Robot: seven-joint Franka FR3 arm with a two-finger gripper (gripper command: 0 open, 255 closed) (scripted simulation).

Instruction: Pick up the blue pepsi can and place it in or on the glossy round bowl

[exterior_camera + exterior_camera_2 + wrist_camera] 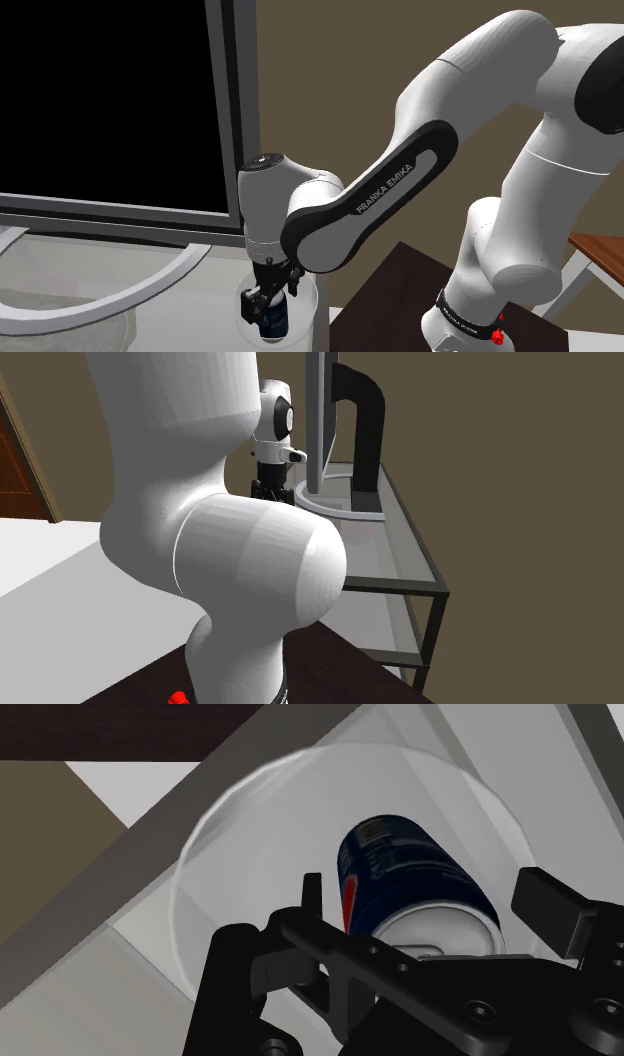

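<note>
1. The gripper (415,894) is open and holds nothing; its fingers (548,904) flank the can without touching it.
2. The blue can (400,869) sits just beyond the fingertips, between them, inside the bowl (215,824).
3. The bowl rests on the table (395,552) directly under the gripper.
4. A monitor (110,100) rises behind the gripper.

Dark blue can (400,879), translucent whitish bowl (240,854), all-black end effector (427,894).
</note>
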